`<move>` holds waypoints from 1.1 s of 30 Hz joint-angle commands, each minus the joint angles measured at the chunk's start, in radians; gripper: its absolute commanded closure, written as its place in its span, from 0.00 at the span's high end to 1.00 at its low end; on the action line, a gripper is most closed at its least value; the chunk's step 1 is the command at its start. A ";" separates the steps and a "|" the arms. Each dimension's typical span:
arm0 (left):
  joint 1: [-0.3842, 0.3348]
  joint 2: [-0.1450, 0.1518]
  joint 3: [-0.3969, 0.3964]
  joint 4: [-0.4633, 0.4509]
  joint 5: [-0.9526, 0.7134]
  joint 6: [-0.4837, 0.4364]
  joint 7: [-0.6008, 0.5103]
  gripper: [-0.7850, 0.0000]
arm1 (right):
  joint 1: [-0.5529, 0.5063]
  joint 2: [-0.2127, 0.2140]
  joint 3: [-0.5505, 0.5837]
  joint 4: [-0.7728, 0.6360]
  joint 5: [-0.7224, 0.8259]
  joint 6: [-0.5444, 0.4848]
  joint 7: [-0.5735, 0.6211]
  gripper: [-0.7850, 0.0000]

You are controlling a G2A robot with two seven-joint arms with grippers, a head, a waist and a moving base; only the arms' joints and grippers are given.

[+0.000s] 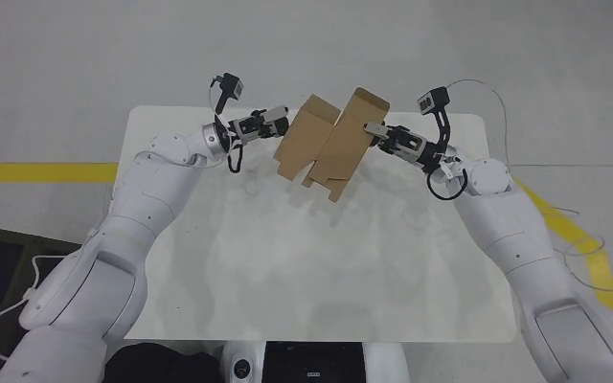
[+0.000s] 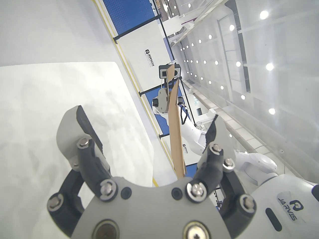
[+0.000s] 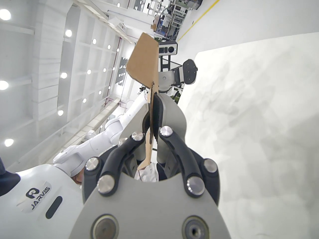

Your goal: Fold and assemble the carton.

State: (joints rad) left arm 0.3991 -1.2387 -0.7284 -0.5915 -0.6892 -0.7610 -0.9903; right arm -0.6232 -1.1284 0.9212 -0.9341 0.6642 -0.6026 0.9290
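Note:
A flat brown carton (image 1: 326, 144) hangs tilted above the far middle of the white table (image 1: 287, 278). My right gripper (image 1: 372, 132) is shut on its right edge; in the right wrist view the cardboard (image 3: 144, 60) stands edge-on, pinched in that gripper (image 3: 154, 103). My left gripper (image 1: 283, 123) is at the carton's left edge. Seen from the left wrist, that gripper (image 2: 148, 115) is open wide, with the carton's thin edge (image 2: 174, 125) standing between its fingers, touching neither pad.
The table's far edge runs just behind the carton, with its far corners (image 1: 134, 113) beside the arms. Bare tabletop (image 1: 316, 268) spreads toward me. A yellow floor line (image 1: 57, 172) runs left of the table.

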 commanded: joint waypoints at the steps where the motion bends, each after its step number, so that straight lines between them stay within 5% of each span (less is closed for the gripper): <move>1: 0.013 -0.001 -0.004 -0.015 0.004 0.006 0.002 1.00 | -0.018 0.004 0.016 -0.023 -0.008 0.024 -0.021 0.00; 9: 0.059 -0.003 -0.026 -0.066 0.006 0.023 -0.017 1.00 | -0.075 0.016 0.067 -0.089 -0.036 0.075 -0.059 0.00; 10: 0.062 -0.003 -0.030 -0.069 0.006 0.027 -0.017 0.94 | -0.080 0.017 0.071 -0.093 -0.038 0.079 -0.060 0.00; 11: 0.064 -0.003 -0.034 -0.073 0.007 0.028 -0.018 0.56 | -0.083 0.017 0.074 -0.097 -0.042 0.082 -0.060 0.00; 12: 0.066 -0.003 -0.039 -0.075 0.007 0.029 -0.019 0.36 | -0.086 0.017 0.078 -0.100 -0.045 0.084 -0.061 0.00; 15: 0.071 -0.002 -0.050 -0.083 0.013 0.032 -0.017 0.08 | -0.093 0.017 0.086 -0.106 -0.054 0.095 -0.060 0.00; 17: 0.074 -0.003 -0.057 -0.089 0.015 0.036 -0.019 0.00 | -0.097 0.016 0.090 -0.108 -0.060 0.100 -0.059 0.00; 30: 0.089 -0.011 -0.090 -0.120 0.025 0.038 -0.059 0.00 | -0.110 0.010 0.118 -0.116 -0.075 0.104 -0.056 0.00; 31: 0.088 -0.011 -0.093 -0.121 0.027 0.037 -0.061 0.00 | -0.111 0.009 0.120 -0.117 -0.072 0.105 -0.051 0.09; 32: 0.087 -0.011 -0.097 -0.121 0.025 0.037 -0.063 0.00 | -0.111 0.009 0.122 -0.116 -0.072 0.107 -0.048 0.47; 33: 0.086 -0.011 -0.102 -0.120 0.024 0.038 -0.065 0.00 | -0.111 0.008 0.124 -0.115 -0.070 0.111 -0.045 1.00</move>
State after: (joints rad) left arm 0.4865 -1.2496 -0.8256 -0.7122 -0.6633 -0.7238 -1.0533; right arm -0.7344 -1.1198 1.0428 -1.0504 0.5921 -0.4951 0.8805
